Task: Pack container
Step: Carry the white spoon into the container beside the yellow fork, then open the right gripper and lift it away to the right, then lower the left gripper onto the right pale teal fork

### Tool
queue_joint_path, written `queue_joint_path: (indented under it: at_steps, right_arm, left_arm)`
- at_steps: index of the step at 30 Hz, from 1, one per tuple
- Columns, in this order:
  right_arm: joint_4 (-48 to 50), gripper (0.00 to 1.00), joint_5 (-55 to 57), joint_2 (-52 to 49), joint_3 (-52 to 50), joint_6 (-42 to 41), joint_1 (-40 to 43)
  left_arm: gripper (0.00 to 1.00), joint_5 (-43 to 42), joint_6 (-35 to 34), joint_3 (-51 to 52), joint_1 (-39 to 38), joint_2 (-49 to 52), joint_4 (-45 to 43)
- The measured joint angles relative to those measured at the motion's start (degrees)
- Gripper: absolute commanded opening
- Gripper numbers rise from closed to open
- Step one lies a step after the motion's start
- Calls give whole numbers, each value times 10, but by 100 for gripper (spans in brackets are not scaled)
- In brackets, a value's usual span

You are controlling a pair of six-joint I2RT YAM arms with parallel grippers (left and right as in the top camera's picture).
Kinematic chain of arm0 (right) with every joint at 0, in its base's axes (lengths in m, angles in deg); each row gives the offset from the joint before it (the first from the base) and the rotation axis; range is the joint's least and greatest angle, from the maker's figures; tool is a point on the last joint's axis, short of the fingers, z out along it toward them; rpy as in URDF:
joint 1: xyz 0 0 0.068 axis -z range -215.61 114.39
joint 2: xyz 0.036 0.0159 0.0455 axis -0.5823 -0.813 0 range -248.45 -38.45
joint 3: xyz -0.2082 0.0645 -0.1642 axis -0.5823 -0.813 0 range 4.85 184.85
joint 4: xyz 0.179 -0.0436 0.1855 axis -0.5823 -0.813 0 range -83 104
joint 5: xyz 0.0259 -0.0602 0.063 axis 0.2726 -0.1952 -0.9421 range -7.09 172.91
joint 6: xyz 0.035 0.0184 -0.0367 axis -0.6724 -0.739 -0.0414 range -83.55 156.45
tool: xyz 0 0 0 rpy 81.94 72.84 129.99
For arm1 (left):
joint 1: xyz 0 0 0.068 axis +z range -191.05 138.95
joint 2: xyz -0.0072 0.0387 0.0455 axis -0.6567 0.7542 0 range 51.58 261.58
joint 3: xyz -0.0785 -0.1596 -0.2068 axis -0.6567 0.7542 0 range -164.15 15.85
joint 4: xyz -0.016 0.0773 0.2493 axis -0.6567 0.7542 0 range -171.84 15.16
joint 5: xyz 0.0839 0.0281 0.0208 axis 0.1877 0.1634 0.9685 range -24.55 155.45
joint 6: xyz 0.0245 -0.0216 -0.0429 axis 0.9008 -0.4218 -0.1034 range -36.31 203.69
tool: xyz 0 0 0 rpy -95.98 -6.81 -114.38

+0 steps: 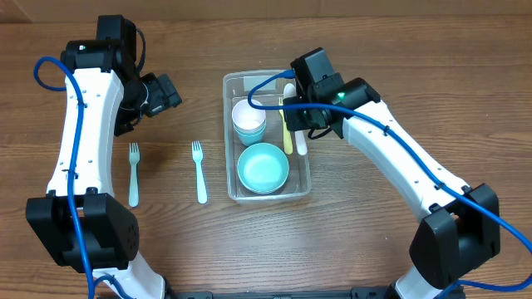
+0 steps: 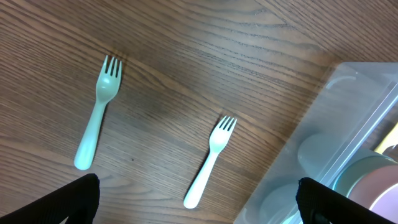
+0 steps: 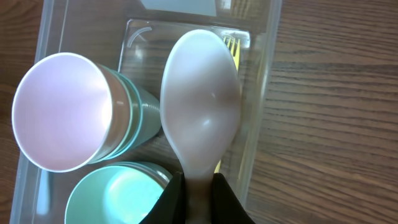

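Note:
The clear container (image 1: pixel 228 149) stands mid-table and holds stacked cups (image 1: pixel 248 119), a teal bowl (image 1: pixel 263 167) and a yellow utensil (image 1: pixel 287 129). My right gripper (image 1: pixel 306 116) is shut on the handle of a white spoon (image 1: pixel 301 148), over the container's right side. In the right wrist view the spoon (image 3: pixel 202 106) lies above the yellow utensil (image 3: pixel 234 43), beside the cups (image 3: pixel 62 112) and bowl (image 3: pixel 118 190), with the gripper (image 3: pixel 198 196) shut on its handle. My left gripper (image 1: pixel 164 91) is open and empty, left of the container, and is also in the left wrist view (image 2: pixel 199 205).
Two pale teal forks lie on the wooden table left of the container: one far left (image 1: pixel 133 173) (image 2: pixel 98 112), one nearer (image 1: pixel 199 171) (image 2: pixel 211 160). The container's corner (image 2: pixel 348 112) shows at the right of the left wrist view.

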Motion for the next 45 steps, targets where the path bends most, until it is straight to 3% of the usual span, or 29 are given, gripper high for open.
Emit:
queue_joint_path:
  at_steps: [1, 4, 16, 24, 25, 26, 38, 42, 45]
  right_arm:
    - [0, 33, -1, 0, 0, 0, -2]
    - [1, 49, -6, 0, 0, 1, -4]
    - [-14, 50, -8, 18, 0, -5, 28]
    - [-151, 68, 42, 136, 8, -16, 266]
    - [-158, 73, 43, 135, 8, -16, 285]
    - [-164, 100, 44, 134, 8, -16, 301]
    - [-170, 100, 46, 133, 8, -17, 343]
    - [-170, 100, 46, 133, 8, -17, 343]
    - [-171, 100, 46, 133, 8, -17, 343]
  left_arm:
    - [100, 0, 0, 0, 0, 0, 0]
    - [100, 0, 0, 0, 0, 0, 0]
    - [100, 0, 0, 0, 0, 0, 0]
    - [100, 0, 0, 0, 0, 0, 0]
    - [100, 0, 0, 0, 0, 0, 0]
    - [100, 0, 0, 0, 0, 0, 0]
    - [100, -2, 0, 1, 0, 0, -78]
    - [89, -24, 0, 1, -3, 0, -41]
    - [89, -19, 14, 13, -30, 0, -15]
